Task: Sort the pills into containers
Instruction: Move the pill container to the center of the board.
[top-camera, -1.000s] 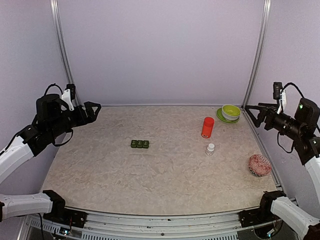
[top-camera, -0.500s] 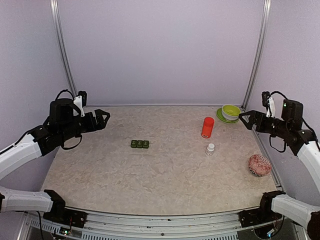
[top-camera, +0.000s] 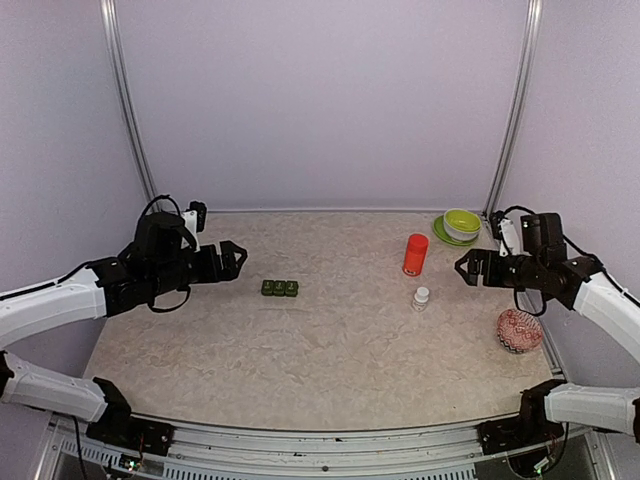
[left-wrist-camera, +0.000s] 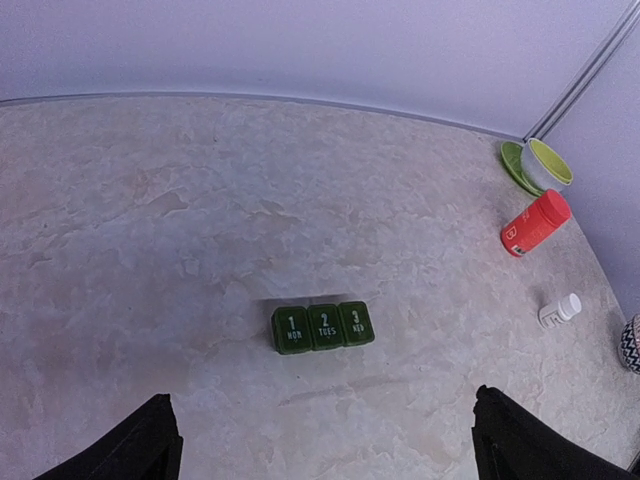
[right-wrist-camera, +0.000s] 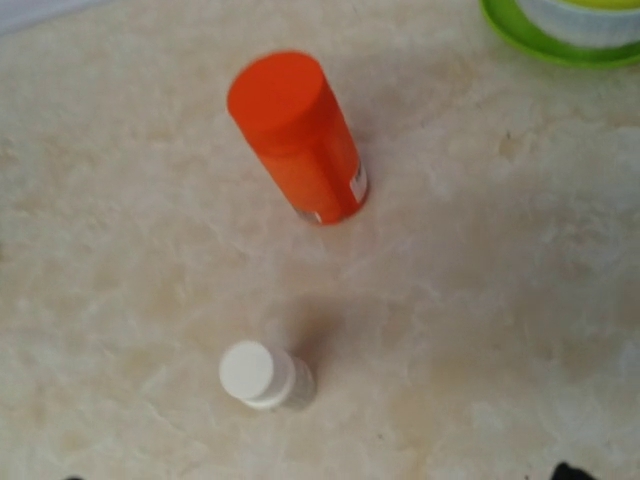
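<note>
I had two pincers over the table (top-camera: 330, 350), both gaping wide and gripping nothing. My left pincer (top-camera: 233, 260) hung just left of the containers (top-camera: 280, 288), apart from them and pointing their way. The containers were one dark-green strip of three joined boxes, lids down, marked 1, 2 and 3 in my left wrist view, lying left of the table's middle. My right pincer (top-camera: 465, 270) hovered at the right side, near two bottles. These were one red-orange bottle (top-camera: 415, 254), upright, and one tiny clear bottle (top-camera: 421, 298) with a white cap, just in front of it. At the far right corner sat one green bowl (top-camera: 461, 222) on one green plate (top-camera: 440, 232). One red patterned round thing (top-camera: 519, 330) lay near the right edge.
</note>
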